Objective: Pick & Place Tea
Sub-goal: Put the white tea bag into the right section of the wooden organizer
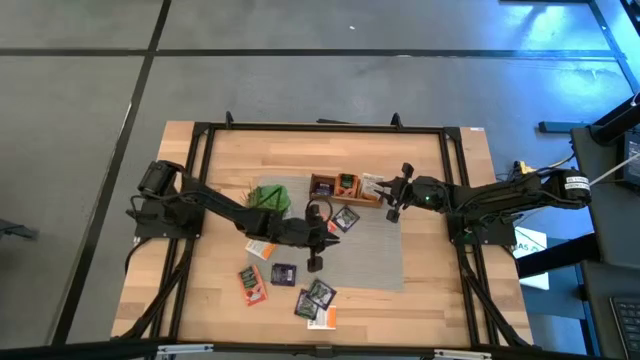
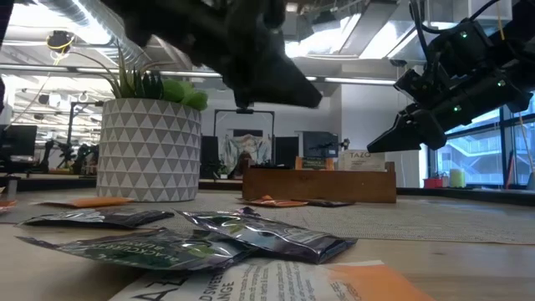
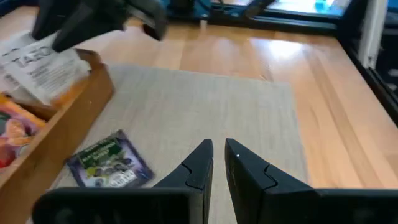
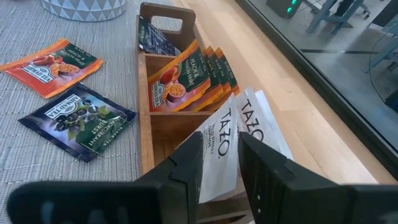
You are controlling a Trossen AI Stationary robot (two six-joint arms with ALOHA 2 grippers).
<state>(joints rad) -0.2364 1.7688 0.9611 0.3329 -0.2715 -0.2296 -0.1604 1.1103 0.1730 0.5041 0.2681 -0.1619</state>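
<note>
Tea sachets lie flat and loose on the wood near the table's near edge (image 1: pixel 283 272), and two purple sachets lie on the grey mat. The wooden box (image 1: pixel 345 187) holds purple, orange-red (image 4: pixel 186 78) and white sachets in separate compartments. My right gripper (image 4: pixel 221 158) is open over the box's right end compartment. Its fingers stand on either side of a white sachet (image 4: pixel 219 140) that stands on edge in that compartment. My left gripper (image 3: pixel 217 149) is shut and hovers over the mat, holding nothing, with a purple sachet (image 3: pixel 109 163) beside it. My right gripper comes slanting down from the table's right side, and its fingers (image 4: pixel 193 158) flank the upper part of the white sachet (image 4: pixel 224 127). I cannot tell whether they touch it. The sachet's lower edge sits in the box's end compartment, and it leans toward the right.
The potted plant (image 1: pixel 270 197) stands on the mat's left far corner, beside the box. An orange sachet (image 4: pixel 53 65) lies on the mat near the pot. A black frame (image 1: pixel 320 126) runs around the tabletop. Bare mat (image 1: pixel 375 255) lies between the two grippers.
</note>
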